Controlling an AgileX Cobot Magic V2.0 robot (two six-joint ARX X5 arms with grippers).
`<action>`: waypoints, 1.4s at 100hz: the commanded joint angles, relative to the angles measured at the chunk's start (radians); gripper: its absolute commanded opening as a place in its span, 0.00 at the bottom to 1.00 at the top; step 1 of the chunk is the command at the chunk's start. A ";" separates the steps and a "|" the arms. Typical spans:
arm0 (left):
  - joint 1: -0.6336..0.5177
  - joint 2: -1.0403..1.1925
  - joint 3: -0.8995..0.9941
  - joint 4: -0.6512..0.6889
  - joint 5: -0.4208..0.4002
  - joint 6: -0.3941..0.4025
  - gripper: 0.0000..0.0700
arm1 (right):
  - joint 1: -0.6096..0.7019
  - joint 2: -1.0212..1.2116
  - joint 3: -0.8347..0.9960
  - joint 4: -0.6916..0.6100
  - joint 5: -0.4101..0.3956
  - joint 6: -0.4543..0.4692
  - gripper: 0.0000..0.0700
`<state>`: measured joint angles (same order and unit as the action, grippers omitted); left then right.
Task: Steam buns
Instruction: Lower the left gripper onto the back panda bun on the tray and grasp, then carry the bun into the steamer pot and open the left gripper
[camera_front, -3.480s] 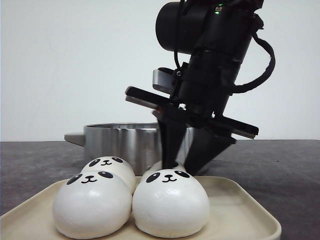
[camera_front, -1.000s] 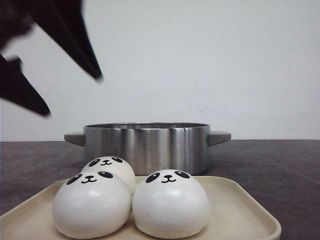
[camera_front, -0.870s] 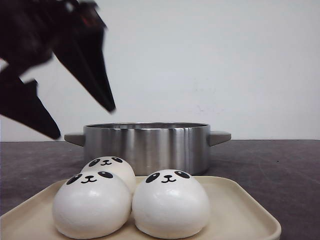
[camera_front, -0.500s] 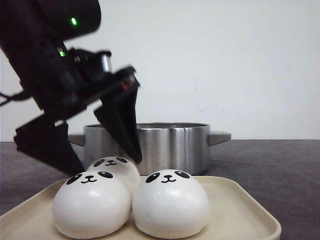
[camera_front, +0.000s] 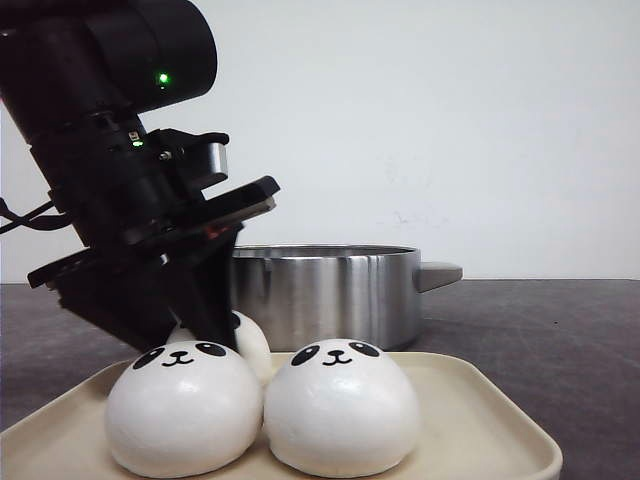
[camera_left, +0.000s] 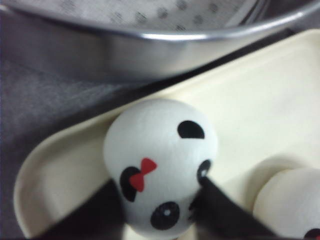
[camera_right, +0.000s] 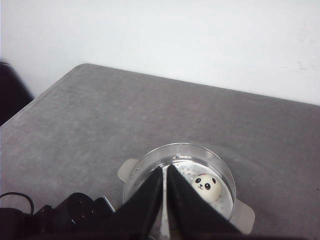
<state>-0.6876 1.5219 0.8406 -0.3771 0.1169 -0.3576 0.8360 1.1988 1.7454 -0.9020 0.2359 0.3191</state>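
Observation:
Three buns lie on the cream tray (camera_front: 480, 425): front left (camera_front: 185, 410), front right (camera_front: 340, 410), and a back left one (camera_front: 253, 340), mostly hidden by my left gripper (camera_front: 190, 335). In the left wrist view that bun (camera_left: 160, 145) has a red bow, and both black fingers (camera_left: 220, 210) press its sides while it rests on the tray (camera_left: 260, 95). A fourth bun (camera_right: 205, 186) lies in the steel pot (camera_right: 180, 146). My right gripper (camera_right: 164, 171) is shut and empty, high above the pot.
The steel pot (camera_front: 330, 290) with side handles stands just behind the tray, and its perforated floor shows in the left wrist view (camera_left: 150, 15). A neighbouring bun (camera_left: 290, 200) lies close beside the left fingers. The table is dark grey, with a white wall behind.
The back right bun has left the tray and the right arm has left the front view. My left gripper came down from the upper left and narrowed around the back left bun.

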 joint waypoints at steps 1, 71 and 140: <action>-0.006 0.017 0.016 0.006 -0.021 0.009 0.01 | 0.009 0.009 0.016 0.007 0.002 0.010 0.00; 0.023 -0.274 0.257 0.174 -0.190 0.187 0.01 | 0.009 0.011 0.016 0.020 0.009 -0.013 0.00; 0.169 0.222 0.286 0.342 -0.090 0.145 0.06 | 0.009 0.046 0.014 0.018 0.035 -0.024 0.00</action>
<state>-0.5182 1.7245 1.1069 -0.0620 0.0254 -0.1986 0.8360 1.2282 1.7451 -0.8871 0.2661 0.3096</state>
